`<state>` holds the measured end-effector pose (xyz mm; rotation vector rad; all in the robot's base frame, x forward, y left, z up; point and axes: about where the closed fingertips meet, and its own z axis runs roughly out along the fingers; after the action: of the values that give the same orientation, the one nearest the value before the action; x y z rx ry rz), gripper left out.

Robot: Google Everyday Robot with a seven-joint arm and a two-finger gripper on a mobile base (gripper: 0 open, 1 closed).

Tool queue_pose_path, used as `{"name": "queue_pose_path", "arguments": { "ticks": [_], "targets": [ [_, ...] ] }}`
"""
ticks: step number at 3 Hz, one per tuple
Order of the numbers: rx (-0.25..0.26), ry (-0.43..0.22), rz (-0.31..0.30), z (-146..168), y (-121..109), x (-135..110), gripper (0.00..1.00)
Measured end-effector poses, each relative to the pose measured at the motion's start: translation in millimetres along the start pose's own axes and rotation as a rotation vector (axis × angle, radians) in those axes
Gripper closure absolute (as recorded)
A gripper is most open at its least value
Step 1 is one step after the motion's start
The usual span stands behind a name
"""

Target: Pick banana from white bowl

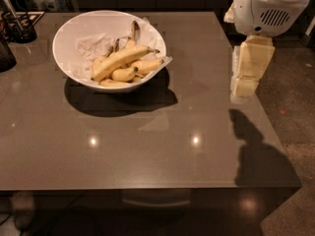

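The white bowl (pixel 65 47) stands at the back left of the grey table (pixel 147 146), lined with crumpled white paper (pixel 92 45). The banana (pixel 122 61), the longest one, lies slanted across the top of several shorter bananas (pixel 129 73) in the bowl, with its dark stem tip pointing right. My gripper (pixel 244 88) hangs from the white arm (pixel 268 6) above the table's right edge. It points down, is well to the right of the bowl, and holds nothing.
A dark holder with utensils (pixel 18 27) and a dark object (pixel 5 55) stand at the table's far left. The arm's shadow (pixel 253 151) falls on the front right corner. Speckled floor (pixel 295 107) lies to the right.
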<state>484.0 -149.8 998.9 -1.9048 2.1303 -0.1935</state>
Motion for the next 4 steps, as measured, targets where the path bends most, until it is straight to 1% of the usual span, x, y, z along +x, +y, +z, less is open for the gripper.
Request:
{"name": "queue_pose_path", "arguments": {
  "ticks": [1, 2, 3, 4],
  "targets": [
    [0.000, 0.000, 0.000, 0, 0, 0, 0.00],
    [0.030, -0.028, -0.048, 1, -24, -30, 0.00],
    [0.033, -0.028, -0.135, 10, -51, -68, 0.00],
    [0.015, -0.013, -0.225, 33, -74, -109, 0.00]
  ]
}}
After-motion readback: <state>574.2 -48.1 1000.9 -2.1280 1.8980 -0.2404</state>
